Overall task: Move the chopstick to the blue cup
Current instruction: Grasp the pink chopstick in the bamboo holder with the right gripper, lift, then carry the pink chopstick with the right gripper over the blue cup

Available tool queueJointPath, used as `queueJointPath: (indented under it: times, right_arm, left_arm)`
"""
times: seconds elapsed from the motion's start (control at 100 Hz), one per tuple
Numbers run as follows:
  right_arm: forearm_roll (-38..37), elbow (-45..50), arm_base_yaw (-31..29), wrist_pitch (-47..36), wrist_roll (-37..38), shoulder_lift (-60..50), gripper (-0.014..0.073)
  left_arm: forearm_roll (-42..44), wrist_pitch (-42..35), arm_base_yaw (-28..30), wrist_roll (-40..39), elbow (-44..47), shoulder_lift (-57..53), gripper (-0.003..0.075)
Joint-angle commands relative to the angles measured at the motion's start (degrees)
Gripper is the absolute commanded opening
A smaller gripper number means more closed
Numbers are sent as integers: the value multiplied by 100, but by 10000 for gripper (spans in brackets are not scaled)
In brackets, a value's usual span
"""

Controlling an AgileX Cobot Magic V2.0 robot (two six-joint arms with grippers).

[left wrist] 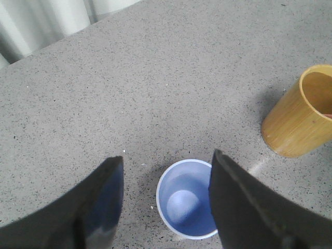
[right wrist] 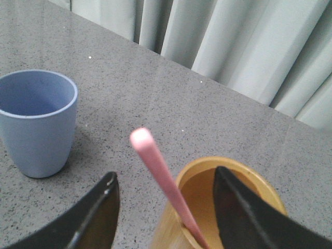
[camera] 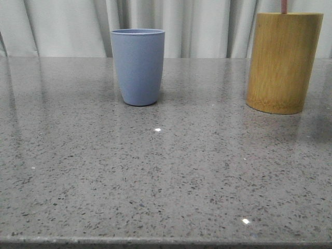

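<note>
Chopstick (right wrist: 165, 184): you are seeing it standing in the bamboo holder (camera: 283, 62), leaning, with its pale pink tip sticking up above the rim; in the front view only a short pink stub (camera: 284, 6) is showing at the holder's 12 o'clock edge.

Blue cup (camera: 138, 66): it is sitting upright on the bench (camera: 155, 176), well apart from the holder, at about 9 o'clock from it in the front view; nothing is lying inside it in the left wrist view (left wrist: 185, 199).

Bamboo holder: it is standing upright at about 3 o'clock from the cup, taller than the cup, touching only the bench.

Left end effector (left wrist: 166, 202): it is hanging directly over the blue cup with its two dark fingers (left wrist: 101, 202) spread wide, gripping nothing; the cup's mouth is showing between them.

Right end effector (right wrist: 166, 207): it is hovering over the holder with its fingers (right wrist: 236, 207) parted on either side of the chopstick, and you are seeing clear space between each finger and the stick.

Bench: grey speckled stone, glossy, carrying the cup and the holder.

Backdrop: a pale pleated curtain (camera: 62, 26) is hanging behind the bench.
</note>
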Motion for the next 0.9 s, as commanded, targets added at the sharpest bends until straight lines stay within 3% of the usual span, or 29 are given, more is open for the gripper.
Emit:
queueJointPath:
  times: [0.0,0.14,0.4,0.72,0.89]
  right_arm:
    - [-46,-274,14,-564,-50,7,381]
    - [-46,-391,9,-564,-50,151,251]
    - [-46,-432,9,-590,-50,201,-78]
    - [-46,-659,9,-541,-50,201,-69]
    - [-46,-1108,9,11,-50,124,-69]
  left_arm:
    - [-108,-319,-37,-20,-177,-293,370]
    - [-108,-319,-37,-20,-177,-293,370]
    - [-108,-319,-37,-20,-177,-293,370]
    - [-108,-319,-37,-20,-177,-293,370]
    - [-108,-319,-37,-20,-177,-293,370]
